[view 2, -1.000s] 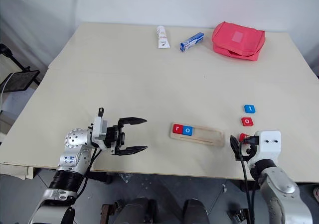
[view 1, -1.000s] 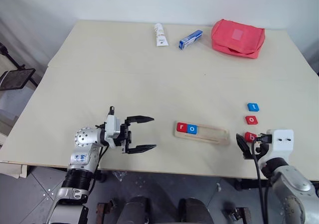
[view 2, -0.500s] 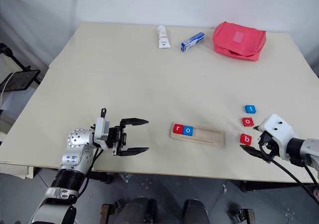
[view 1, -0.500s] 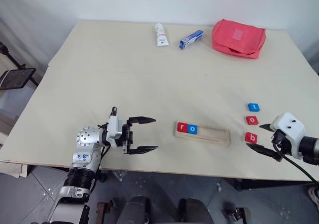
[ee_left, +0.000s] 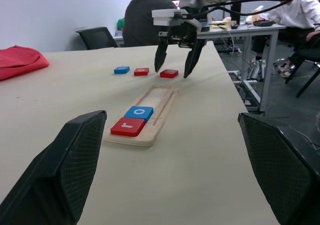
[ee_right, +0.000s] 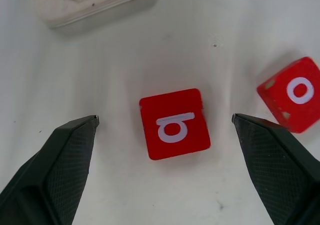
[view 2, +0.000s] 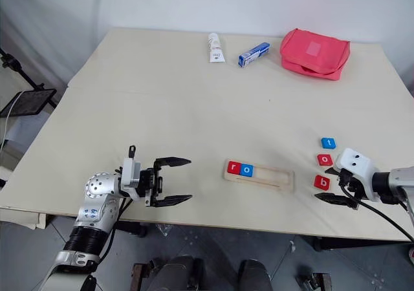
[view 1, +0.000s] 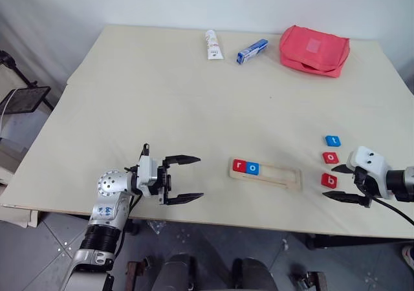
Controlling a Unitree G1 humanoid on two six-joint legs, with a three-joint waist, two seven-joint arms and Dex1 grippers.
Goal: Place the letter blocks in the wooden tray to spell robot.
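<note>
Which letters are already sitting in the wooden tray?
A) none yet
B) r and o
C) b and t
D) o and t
B: the wooden tray holds a red r block and a blue o block at its left end, side by side.

- My right gripper point(view 1: 341, 183) stands wide open around the red b tile point(view 1: 328, 180), with bare table on both sides of the tile.
- The red o tile point(view 1: 330, 157) lies just beside it, and the blue t tile point(view 1: 332, 140) beyond that.
- The tray point(view 1: 284, 176) holds 2 tiles at its left end; the rest of its groove is free.
- I see bare table between the left gripper point(view 1: 182, 179) and the tray.
- The tube point(view 1: 213, 44), box point(view 1: 252, 51) and red pouch point(view 1: 314, 49) sit well apart at the far edge.
</note>
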